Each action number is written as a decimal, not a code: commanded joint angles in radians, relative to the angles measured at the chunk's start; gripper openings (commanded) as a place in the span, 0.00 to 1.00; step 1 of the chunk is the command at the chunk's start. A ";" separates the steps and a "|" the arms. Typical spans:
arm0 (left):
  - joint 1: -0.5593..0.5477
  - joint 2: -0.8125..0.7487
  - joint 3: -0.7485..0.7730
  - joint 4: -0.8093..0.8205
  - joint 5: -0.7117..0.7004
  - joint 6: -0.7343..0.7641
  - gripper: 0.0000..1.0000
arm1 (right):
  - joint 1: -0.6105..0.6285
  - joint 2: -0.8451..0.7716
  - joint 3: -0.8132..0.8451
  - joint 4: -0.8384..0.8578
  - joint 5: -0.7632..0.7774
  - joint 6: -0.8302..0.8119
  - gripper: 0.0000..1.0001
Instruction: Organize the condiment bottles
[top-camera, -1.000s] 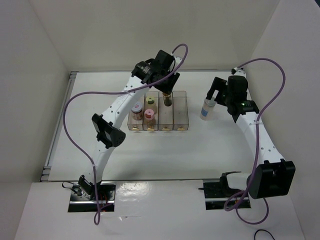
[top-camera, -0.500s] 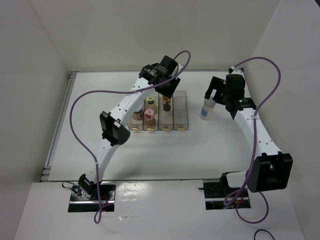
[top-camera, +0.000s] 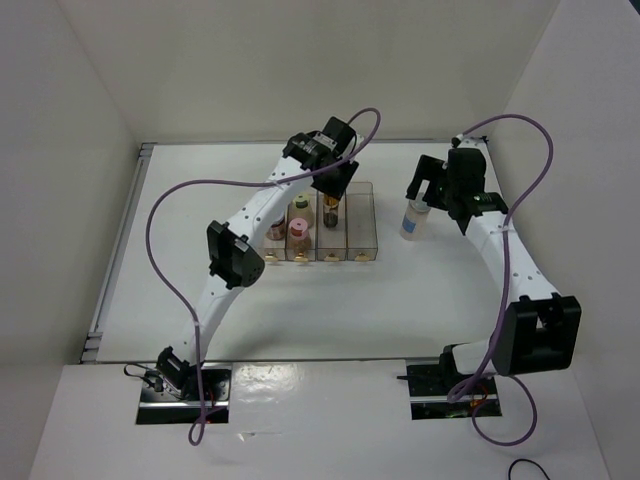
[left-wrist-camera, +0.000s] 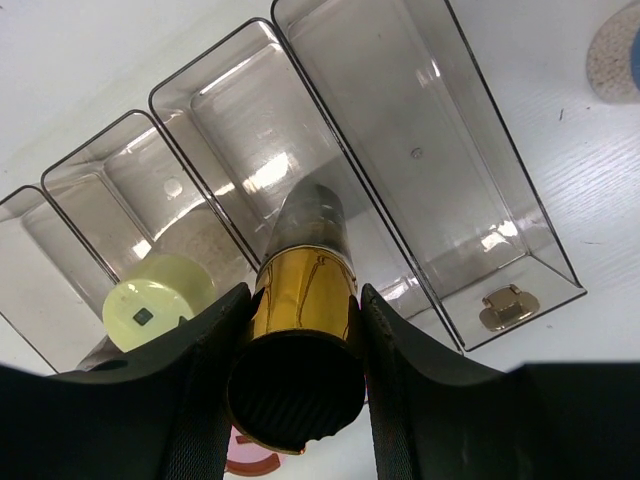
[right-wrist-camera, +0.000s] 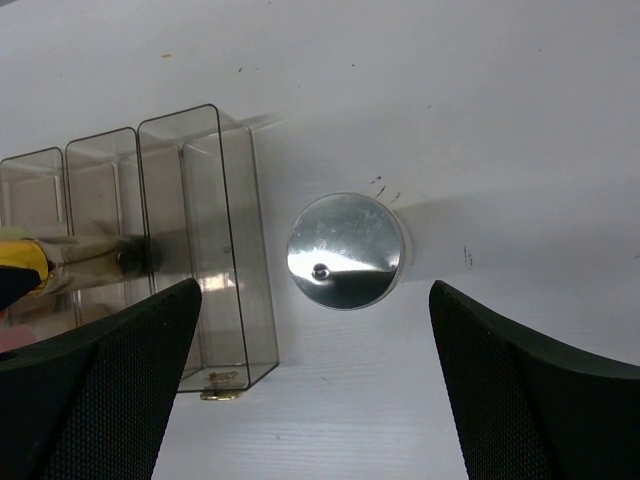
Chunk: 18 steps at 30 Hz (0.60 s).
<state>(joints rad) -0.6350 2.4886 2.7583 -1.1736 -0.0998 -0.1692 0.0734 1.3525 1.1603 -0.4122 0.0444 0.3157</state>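
Observation:
My left gripper (top-camera: 331, 188) is shut on the slim dark gold-banded bottle (top-camera: 331, 211), holding it tilted in the third compartment of the clear rack (top-camera: 361, 238). The left wrist view shows my fingers (left-wrist-camera: 410, 370) clamping its gold band (left-wrist-camera: 305, 295). The yellow-green-lidded jar (top-camera: 300, 204) and the pink-lidded jar (top-camera: 298, 229) stand in the second compartment. The grey-lidded pinkish jar (top-camera: 276, 229) stands in the first, partly hidden by my arm. My right gripper (top-camera: 424, 186) is open above the grey-capped clear jar (top-camera: 410, 221), which stands on the table right of the rack. Its cap (right-wrist-camera: 347, 250) lies between and beyond my fingers (right-wrist-camera: 100, 380).
The rack's fourth compartment (left-wrist-camera: 430, 150) holds nothing. White walls close in the table at the back and both sides. Purple cables loop over both arms.
My left gripper has lowered the gold-banded bottle deeper into the third compartment. My right gripper has shifted slightly left over the grey-capped jar.

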 joint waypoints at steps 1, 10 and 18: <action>0.008 0.013 0.044 0.020 0.009 -0.023 0.42 | -0.007 0.020 0.045 0.019 -0.015 -0.017 0.99; 0.017 0.043 0.054 0.020 0.028 -0.023 0.50 | -0.007 0.051 0.055 0.010 -0.015 -0.026 0.99; 0.017 0.023 0.063 0.020 0.028 -0.023 0.83 | -0.007 0.072 0.055 0.010 -0.034 -0.026 0.99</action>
<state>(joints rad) -0.6231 2.5256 2.7735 -1.1671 -0.0837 -0.1871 0.0734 1.4094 1.1675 -0.4137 0.0246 0.3046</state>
